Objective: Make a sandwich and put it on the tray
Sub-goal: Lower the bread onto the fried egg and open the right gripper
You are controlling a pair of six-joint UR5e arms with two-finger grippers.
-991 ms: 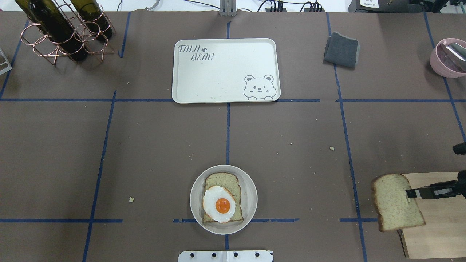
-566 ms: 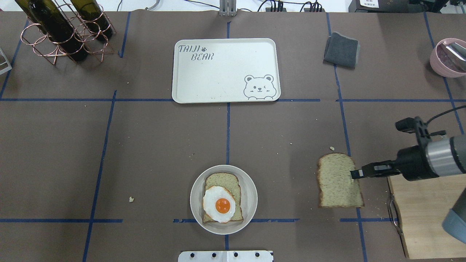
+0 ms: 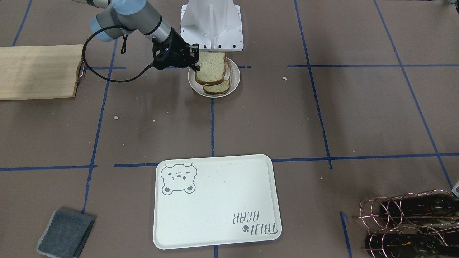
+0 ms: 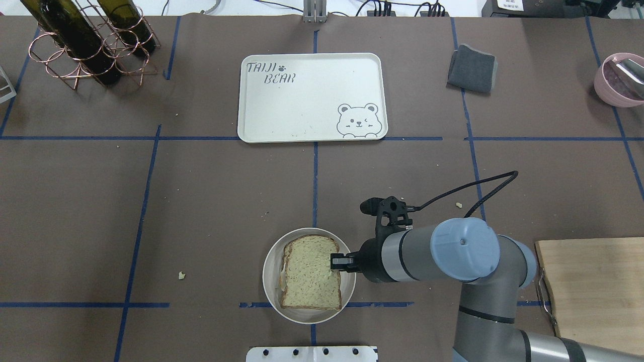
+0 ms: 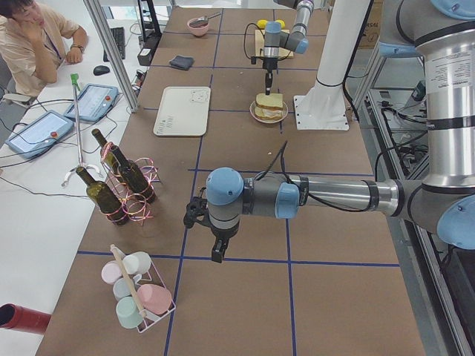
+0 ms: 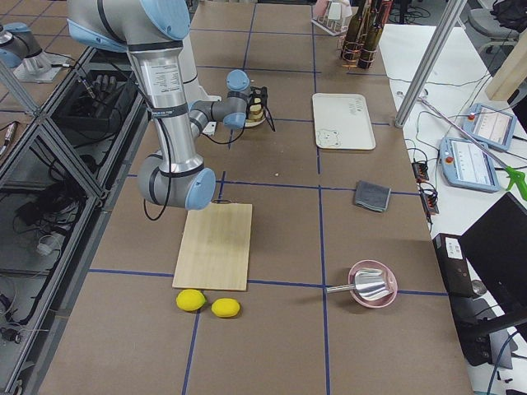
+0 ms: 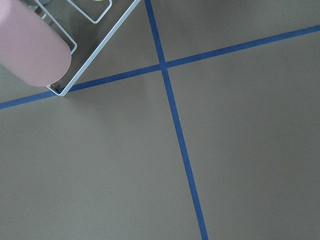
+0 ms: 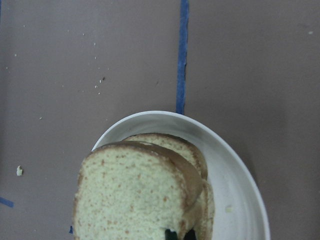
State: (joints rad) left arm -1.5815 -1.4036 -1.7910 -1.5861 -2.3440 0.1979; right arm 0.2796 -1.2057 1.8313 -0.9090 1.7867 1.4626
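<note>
My right gripper (image 4: 336,262) is shut on the right edge of the top bread slice (image 4: 311,274) and holds it over the round beige plate (image 4: 347,296). In the front-facing view the top slice (image 3: 211,68) hangs slightly above the lower slice (image 3: 217,89). The right wrist view shows the held slice (image 8: 135,200) above the lower slice (image 8: 187,147) on the plate (image 8: 235,165). The fried egg is hidden under the top slice. The cream bear tray (image 4: 312,95) lies bare at the far middle. My left gripper (image 5: 217,252) shows only in the exterior left view, close by; I cannot tell its state.
A wooden cutting board (image 4: 588,296) lies at the near right. A grey cloth (image 4: 472,69) and a pink bowl (image 4: 619,80) sit at the far right. A wine bottle rack (image 4: 90,45) stands at the far left. A cup rack (image 5: 137,297) stands near my left arm.
My right arm has carried the bread slice leftward from beside the cutting board to over the plate. The slice now covers the egg.
</note>
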